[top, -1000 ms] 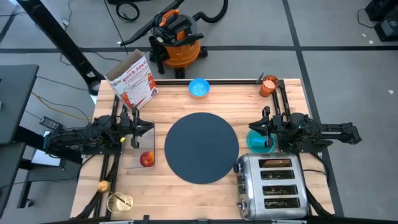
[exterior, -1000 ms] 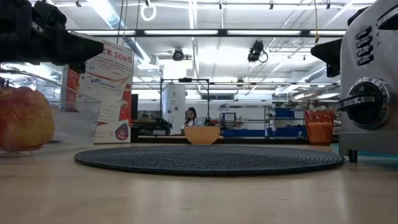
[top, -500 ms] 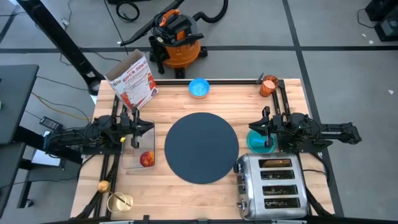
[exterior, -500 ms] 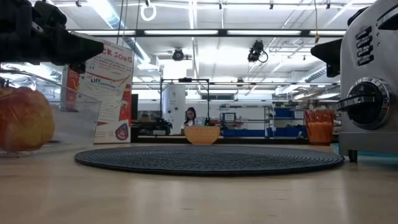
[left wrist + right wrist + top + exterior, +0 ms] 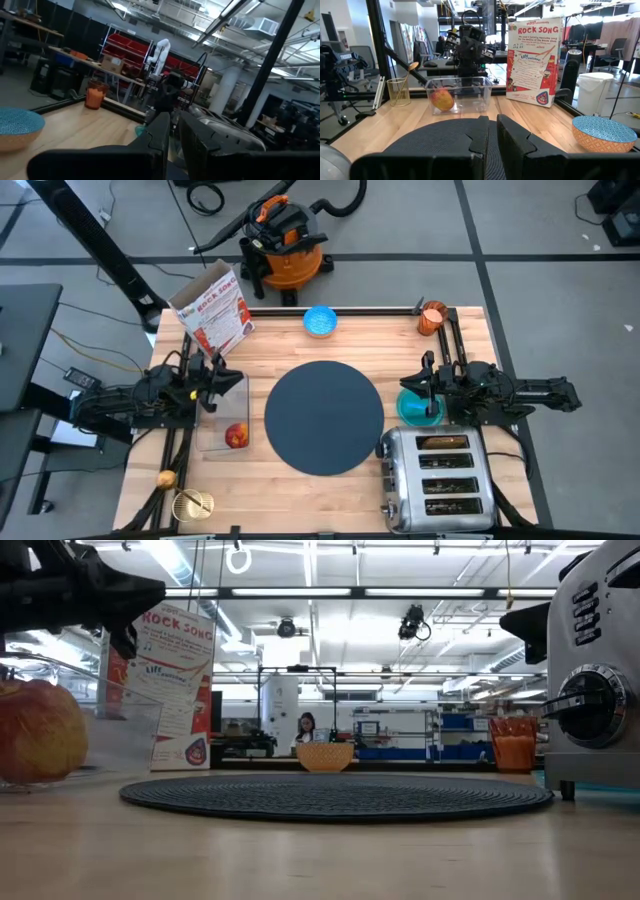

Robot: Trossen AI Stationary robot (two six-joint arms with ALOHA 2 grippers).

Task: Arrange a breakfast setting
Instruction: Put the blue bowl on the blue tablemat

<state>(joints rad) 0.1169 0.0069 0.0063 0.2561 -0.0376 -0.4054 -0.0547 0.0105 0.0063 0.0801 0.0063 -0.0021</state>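
My left gripper (image 5: pixel 212 376) hovers with fingers narrowed, holding nothing, over the clear plastic bin (image 5: pixel 222 415) containing the red apple (image 5: pixel 236 436). My right gripper (image 5: pixel 428 388), equally narrow and apparently empty, sits above the teal shallow dish (image 5: pixel 415 409), beside the dark slate-blue round mat (image 5: pixel 324 417), which lies bare mid-table.

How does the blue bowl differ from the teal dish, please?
The bowl is speckled light blue with an orange outside; the dish is plain teal. The bowl stands clear at the table's far edge; the dish lies under the right gripper, beside the toaster. Both are round and off the mat.
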